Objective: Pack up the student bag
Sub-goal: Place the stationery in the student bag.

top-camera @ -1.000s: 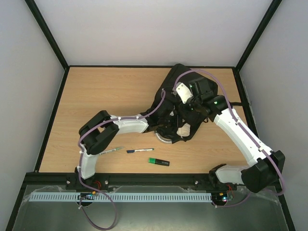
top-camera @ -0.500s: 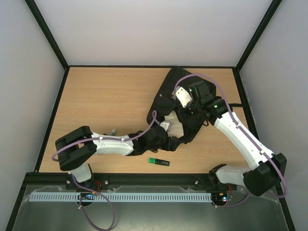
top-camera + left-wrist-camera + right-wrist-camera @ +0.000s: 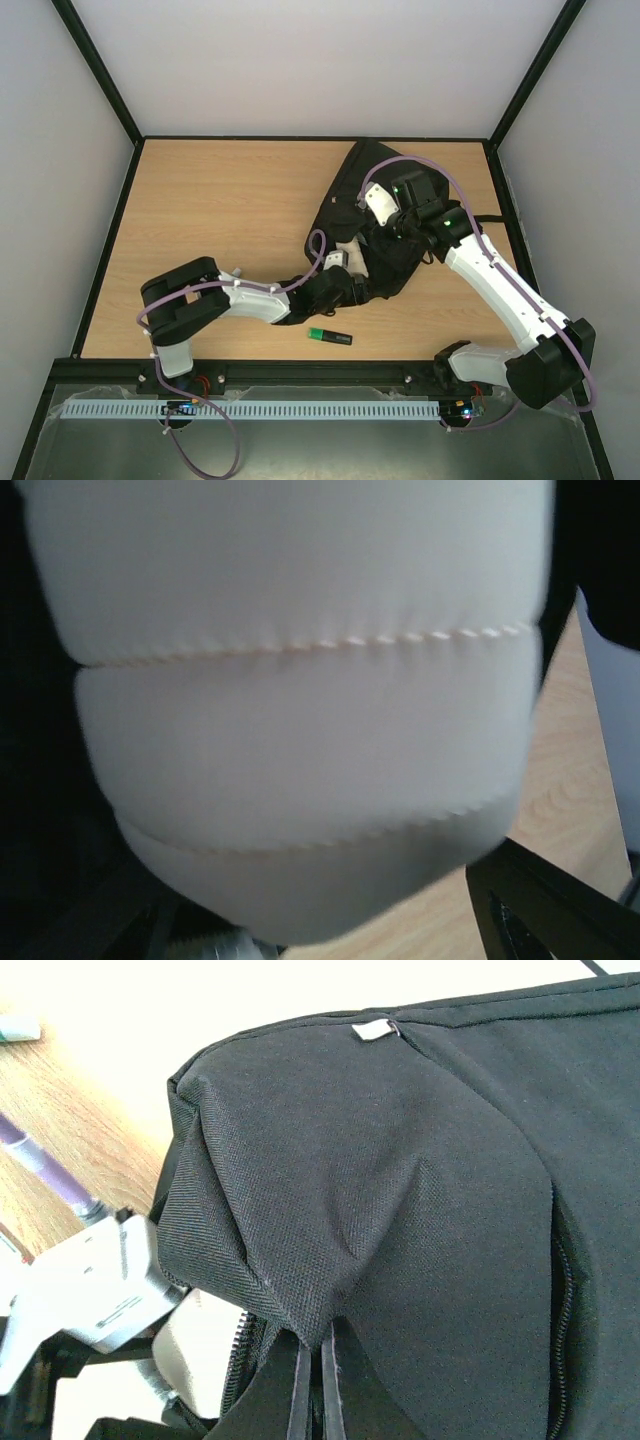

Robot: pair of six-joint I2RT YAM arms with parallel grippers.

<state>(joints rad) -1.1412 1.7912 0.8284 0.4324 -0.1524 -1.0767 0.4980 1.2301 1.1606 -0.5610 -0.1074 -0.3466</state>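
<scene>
The student bag [image 3: 385, 180], black fabric, lies at the back right of the table; in the right wrist view the student bag [image 3: 400, 1160] fills most of the frame. My right gripper [image 3: 388, 232] [image 3: 321, 1348] is shut on a fold of the bag's fabric beside the open zip and holds it up. My left gripper [image 3: 340, 276] [image 3: 335, 925] is at the bag's mouth. Its dark fingers [image 3: 540, 905] stand wide apart, and a strip of wood shows beside the cream padded piece [image 3: 300, 710] in front of them. That cream padded piece [image 3: 200, 1345] also shows beside the zip.
A black highlighter [image 3: 329, 337] with a green cap lies near the table's front edge, below the left forearm. A pen end [image 3: 237, 272] peeks out behind the left arm. Black frame rails [image 3: 110, 240] border the wooden table [image 3: 220, 200].
The left arm swung low across the table's front to the bag's mouth and now covers the two pens. Its jaws widened. The right gripper kept its pinch on the fabric.
</scene>
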